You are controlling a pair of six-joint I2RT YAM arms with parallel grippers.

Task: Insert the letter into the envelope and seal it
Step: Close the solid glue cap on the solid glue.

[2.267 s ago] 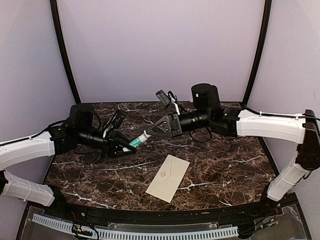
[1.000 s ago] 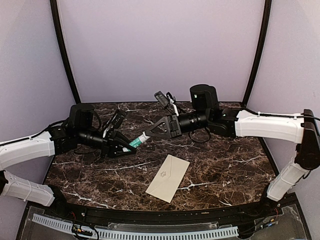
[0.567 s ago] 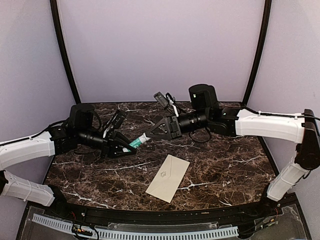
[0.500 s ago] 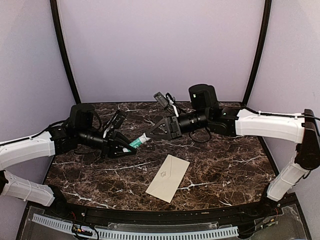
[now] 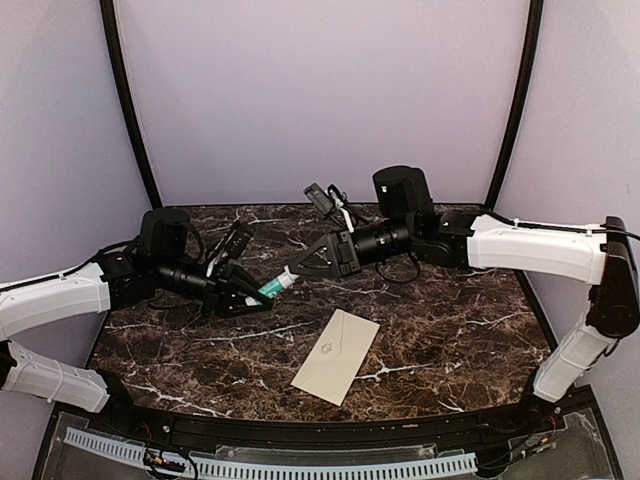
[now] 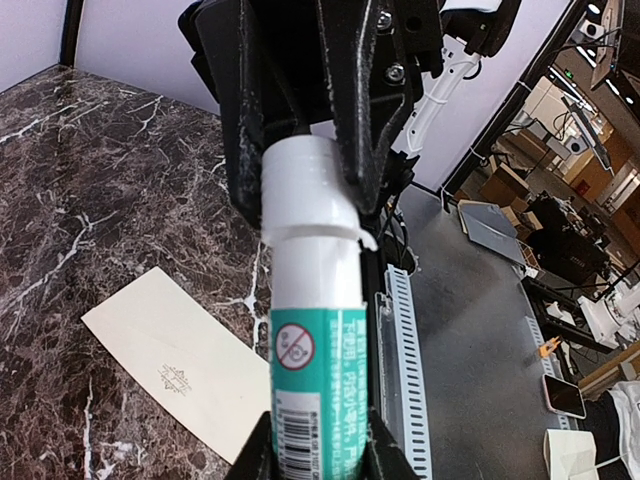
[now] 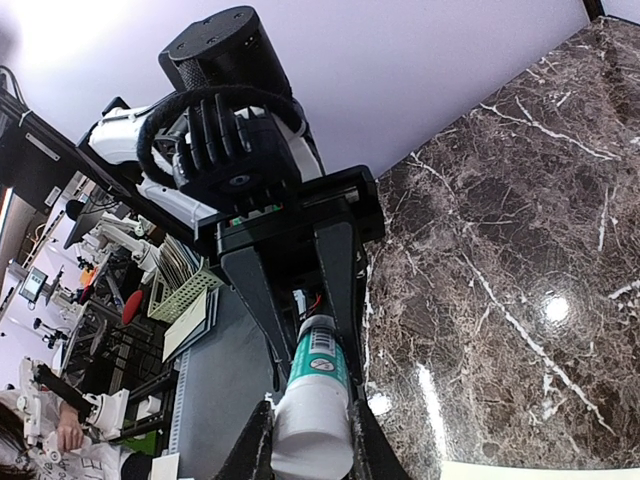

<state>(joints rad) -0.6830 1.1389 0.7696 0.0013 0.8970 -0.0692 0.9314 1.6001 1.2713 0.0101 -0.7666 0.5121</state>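
- My left gripper [image 6: 318, 455] is squeezed tight on the green end of a glue stick [image 6: 318, 360].
- My right gripper [image 7: 305, 445] is pinched on the stick's white cap [image 6: 308, 185].
- The stick hangs in the air between my two arms.
- The envelope [image 5: 337, 355] lies flat on the dark table [image 5: 450, 320], nearer to me and apart from both grippers.

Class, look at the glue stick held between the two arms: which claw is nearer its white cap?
Right. The right claw grips the white cap of the glue stick; the left claw grips its opposite green end.
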